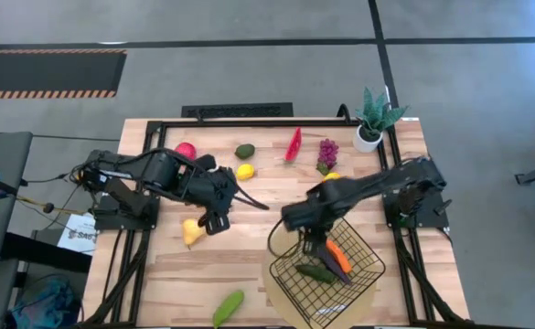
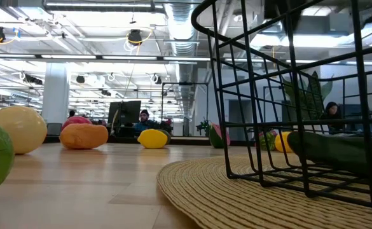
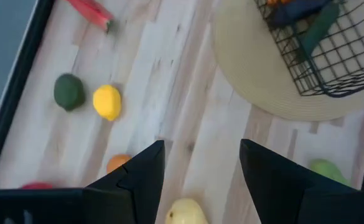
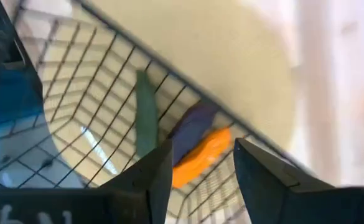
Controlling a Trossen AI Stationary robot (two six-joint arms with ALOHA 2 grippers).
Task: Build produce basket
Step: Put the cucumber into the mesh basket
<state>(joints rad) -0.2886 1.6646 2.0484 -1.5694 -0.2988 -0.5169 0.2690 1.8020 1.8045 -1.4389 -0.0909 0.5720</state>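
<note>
The black wire basket (image 1: 331, 270) stands on a round tan mat (image 1: 281, 292) at the near right. It holds a carrot (image 4: 201, 155), an aubergine (image 4: 192, 126) and a cucumber (image 4: 145, 118). My right gripper (image 1: 313, 239) is open and empty above the basket's far left rim. My left gripper (image 1: 214, 219) is open and empty high above the table, beside a yellow pear (image 1: 191, 233). The pear also shows low between the fingers in the left wrist view (image 3: 185, 211). Other produce lies loose on the table.
Loose on the table are a red apple (image 1: 186, 150), an avocado (image 1: 244, 151), a lemon (image 1: 245, 171), a watermelon slice (image 1: 293, 144), grapes (image 1: 327, 153), an orange (image 3: 118, 163) and a cucumber (image 1: 229, 307). A potted plant (image 1: 372, 119) stands far right.
</note>
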